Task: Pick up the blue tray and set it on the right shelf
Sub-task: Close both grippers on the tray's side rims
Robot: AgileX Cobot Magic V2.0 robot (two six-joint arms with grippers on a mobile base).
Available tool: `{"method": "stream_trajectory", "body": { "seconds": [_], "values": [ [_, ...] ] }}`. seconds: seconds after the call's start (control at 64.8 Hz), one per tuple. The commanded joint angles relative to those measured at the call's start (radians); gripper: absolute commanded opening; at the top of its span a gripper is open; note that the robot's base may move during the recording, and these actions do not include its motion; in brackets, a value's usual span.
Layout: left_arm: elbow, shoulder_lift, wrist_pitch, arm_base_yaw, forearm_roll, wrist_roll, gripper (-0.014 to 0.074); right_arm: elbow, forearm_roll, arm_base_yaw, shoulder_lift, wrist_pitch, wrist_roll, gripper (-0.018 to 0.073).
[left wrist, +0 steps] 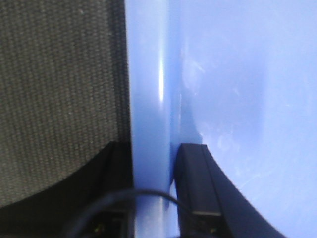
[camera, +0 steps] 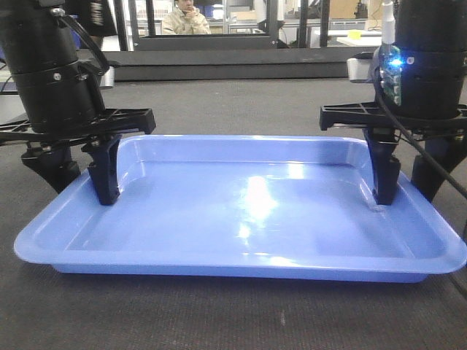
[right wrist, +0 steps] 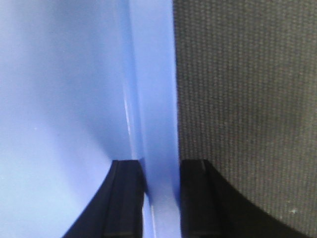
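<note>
A robotics lab or workshop, by the look of it. Two black robot arms (camera: 51, 65) stand at the left and right edges of the front view, the one at the right edge carrying a bare circuit board (camera: 392, 73) with a lit blue light. Along the top, past the grey woven table (camera: 241, 106), run dark metal frames (camera: 211, 41), cluttered pale work surfaces (camera: 350, 30) and a seated person (camera: 186, 20).

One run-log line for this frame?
left end effector: shut on blue tray rim | right end effector: shut on opposite rim | tray on table
</note>
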Motion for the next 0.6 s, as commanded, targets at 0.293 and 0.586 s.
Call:
{"method": "stream_trajectory", "body": {
  "seconds": [0.293, 0.586],
  "values": [
    [-0.021, -0.036, 0.02, -0.001, 0.022, -0.008, 0.0106, -0.022, -0.012, -0.002, -0.045, -0.002, 0.0, 0.0243],
    [-0.021, -0.036, 0.031, -0.001, 0.022, -0.008, 0.0106, -0.022, -0.012, -0.002, -0.045, -0.002, 0.0, 0.0243]
  ]
}}
